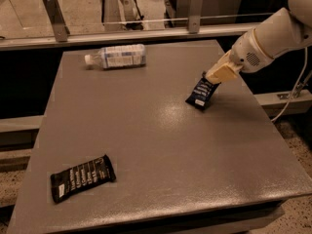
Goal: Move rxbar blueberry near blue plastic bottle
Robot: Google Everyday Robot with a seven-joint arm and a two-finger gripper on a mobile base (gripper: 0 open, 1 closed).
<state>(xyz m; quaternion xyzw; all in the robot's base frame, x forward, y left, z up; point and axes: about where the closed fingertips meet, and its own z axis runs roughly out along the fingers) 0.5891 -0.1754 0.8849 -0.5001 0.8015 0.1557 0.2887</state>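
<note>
One blue bar [200, 94] hung tilted from my gripper [214, 79], its jaws pinching the upper end above the right part of the table [156, 130], well apart from the bottle [117, 56] lying at the far left, while a black bar [82, 177] lay front left.

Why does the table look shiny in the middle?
In the camera view, light makes a pale sheen on the grey table beside the rxbar blueberry, which the pincer grips at the picture's right; under the table it is dark.
</note>
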